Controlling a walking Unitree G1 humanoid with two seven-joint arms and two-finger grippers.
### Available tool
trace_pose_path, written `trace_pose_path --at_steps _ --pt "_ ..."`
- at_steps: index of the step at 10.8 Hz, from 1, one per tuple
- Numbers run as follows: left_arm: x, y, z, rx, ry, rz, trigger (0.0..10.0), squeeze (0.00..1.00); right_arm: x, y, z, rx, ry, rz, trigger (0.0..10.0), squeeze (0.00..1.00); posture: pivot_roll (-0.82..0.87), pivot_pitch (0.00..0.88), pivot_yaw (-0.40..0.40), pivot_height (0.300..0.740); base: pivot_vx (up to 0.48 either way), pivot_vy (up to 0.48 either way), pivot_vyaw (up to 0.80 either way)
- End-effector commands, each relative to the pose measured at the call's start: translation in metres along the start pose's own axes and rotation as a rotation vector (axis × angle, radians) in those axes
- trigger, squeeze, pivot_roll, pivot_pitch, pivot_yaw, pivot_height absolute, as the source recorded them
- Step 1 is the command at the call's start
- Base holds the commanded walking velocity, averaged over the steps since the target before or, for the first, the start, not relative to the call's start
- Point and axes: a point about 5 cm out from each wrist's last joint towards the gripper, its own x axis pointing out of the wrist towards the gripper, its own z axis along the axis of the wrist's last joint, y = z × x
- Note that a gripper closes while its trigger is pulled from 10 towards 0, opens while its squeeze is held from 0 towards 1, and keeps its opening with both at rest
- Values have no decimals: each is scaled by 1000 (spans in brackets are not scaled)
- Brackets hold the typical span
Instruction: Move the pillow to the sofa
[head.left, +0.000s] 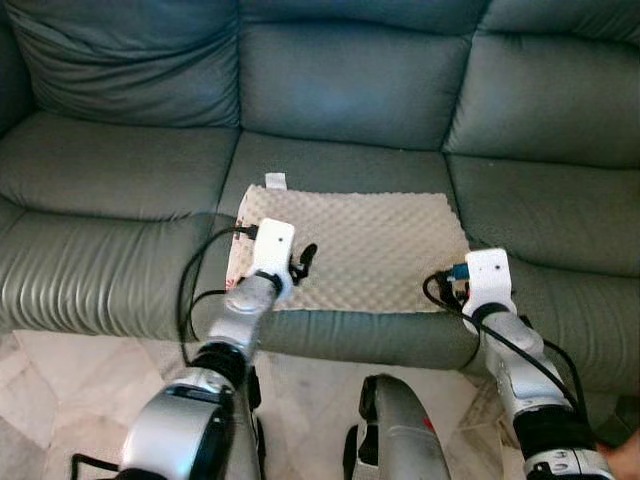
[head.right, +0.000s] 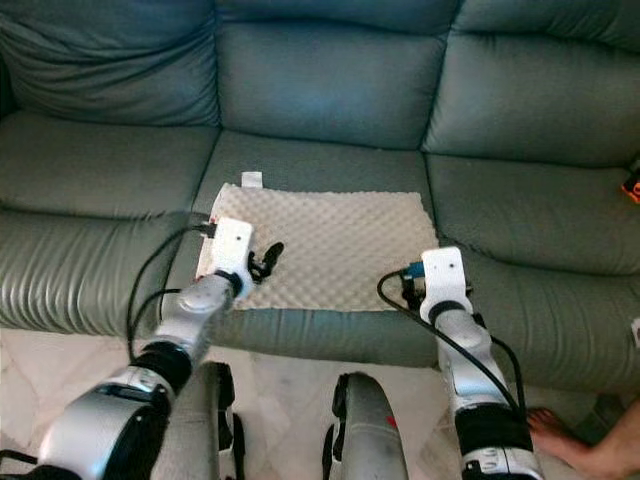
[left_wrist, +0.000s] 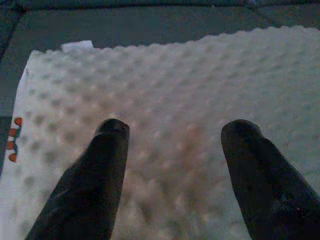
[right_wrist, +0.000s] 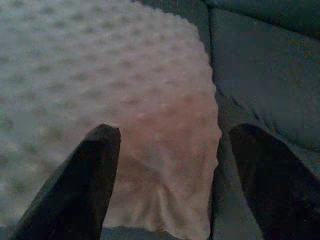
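The pillow (head.left: 355, 250) lies flat on the middle seat of the sofa (head.left: 340, 80), with its near edge close to the front edge of the cushion. It is a thin, pale cream rectangle, and its whole surface is covered with small round bumps, like foam. A small white tag (head.left: 275, 181) sticks out at its far left corner. The sofa is grey-green leather, smooth and a little shiny, with soft folds on the left seat and deep seams between the cushions.

Both silver arms reach forward and slightly inward from below. The left gripper (left_wrist: 175, 130) is over the near left part of the pillow; its two black fingers (left_wrist: 95, 170) are spread apart, with the bumpy cover showing between them. The right gripper (right_wrist: 170, 132) is at the near right corner of the pillow, also with its fingers apart; one finger (right_wrist: 80, 175) is over the pillow and the other is over the bare sofa seat beside the pillow's edge.

The seat to the left of the pillow is free, and an orange and black object lies at the right edge of the seat to the right. A pale tiled floor (head.left: 60, 390) is in front of the sofa, and a person's bare foot (head.right: 560, 430) is on it at the right.
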Motion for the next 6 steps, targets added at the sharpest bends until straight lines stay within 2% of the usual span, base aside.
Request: trace_pose_path --at_steps 1,2,3,4,6 --pt "-2 1 -3 -12 -5 -15 10000 1000 -2 0 0 17 0 1 10000 1000 -53 142 -46 627 0 0 0" --pt "-5 8 -2 -39 -23 -52 10000 1000 -3 5 3 12 -20 47 10000 1000 -50 126 -45 627 0 0 0" --pt "-9 21 0 -40 -41 -37 10000 1000 -5 4 3 17 -30 56 10000 1000 -49 100 -45 627 0 0 0" --pt "-21 43 -2 -33 -69 -17 10000 1000 -8 11 4 55 -75 66 10000 1000 -55 46 -35 627 0 0 0" --pt "-40 72 -12 -54 -59 78 10000 1000 -16 24 5 103 -150 84 10000 1000 -41 0 -26 627 0 0 0"
